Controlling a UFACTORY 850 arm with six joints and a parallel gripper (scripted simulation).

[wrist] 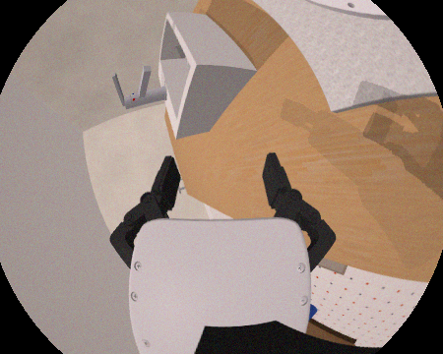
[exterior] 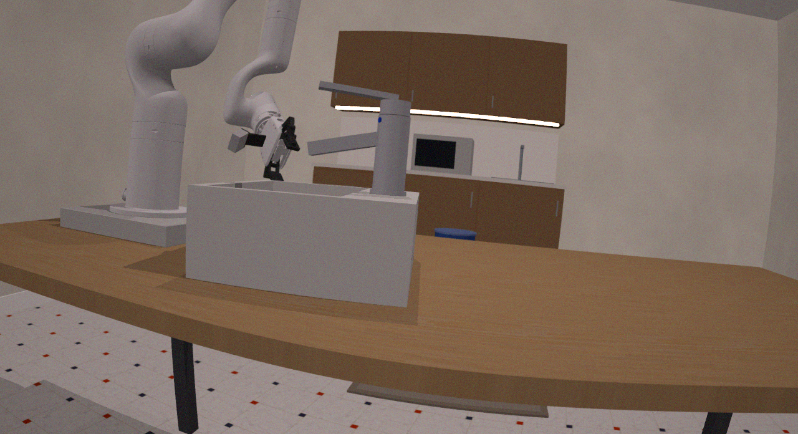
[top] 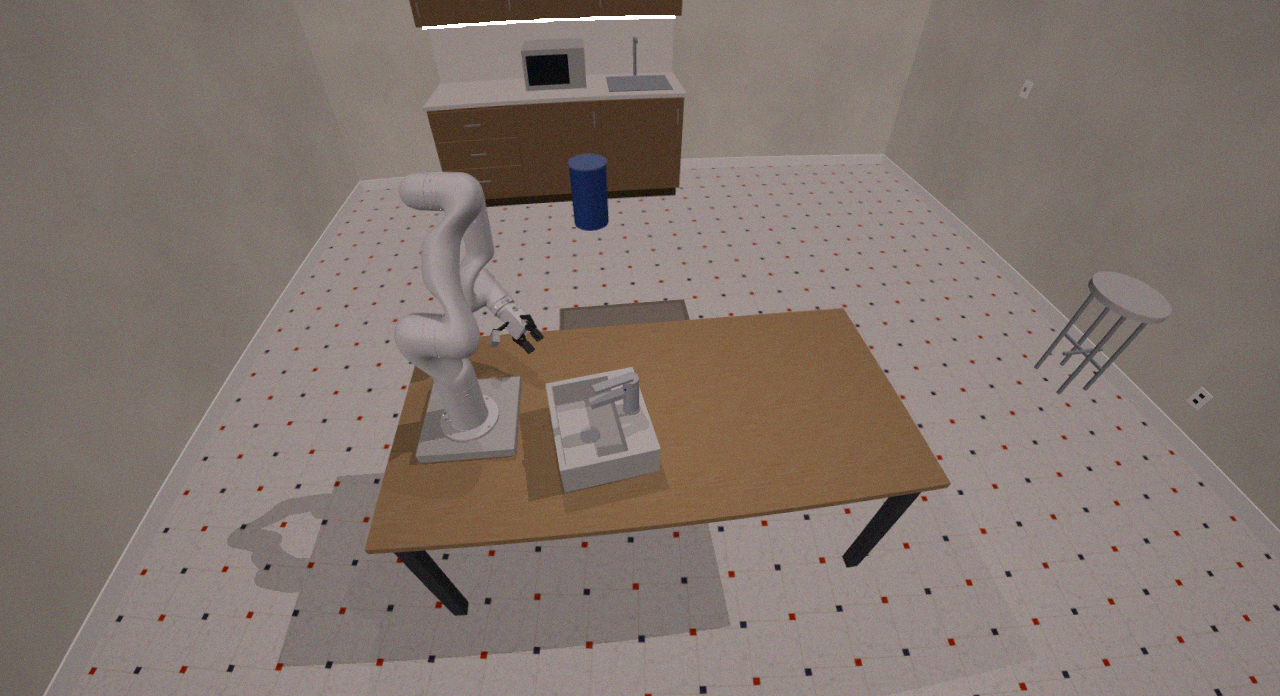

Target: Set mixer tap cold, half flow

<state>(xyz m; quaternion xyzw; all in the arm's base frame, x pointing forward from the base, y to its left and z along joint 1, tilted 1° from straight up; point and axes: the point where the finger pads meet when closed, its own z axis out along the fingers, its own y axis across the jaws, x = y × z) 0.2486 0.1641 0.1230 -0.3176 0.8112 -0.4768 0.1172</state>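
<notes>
A beige-walled kitchen room with a white tiled floor (top: 895, 244) dotted in red and dark blue is seen, with brown wooden cabinets (top: 554, 141) and a pale counter at the far wall. A rectangular wooden table on dark legs (top: 760, 405) is set in the middle of the room. A white seven-joint robot arm (top: 452, 271) is mounted on a grey square base plate (top: 501, 423) near one end of the table. Just beside the plate, a white box-shaped sink basin (exterior: 301, 247) is placed on the table top. A grey cylindrical mixer tap (exterior: 390, 152) is fixed upright on the basin's rim; its flat grey lever (exterior: 350, 91) is seen on top of the tap body, reaching out above the spout (exterior: 340, 143) and on the same side. A small blue dot (exterior: 379, 119) is visible on the tap body below the lever.

Away from the table, a blue cylindrical bin (top: 588, 190), a grey round stool (top: 1114, 320) and a grey microwave (top: 552, 65) are seen.

The black-fingered gripper (wrist: 220, 179) is held above the table edge, apart from the basin and well short of the lever. Its jaws are spread fully wide and nothing is held between them.
</notes>
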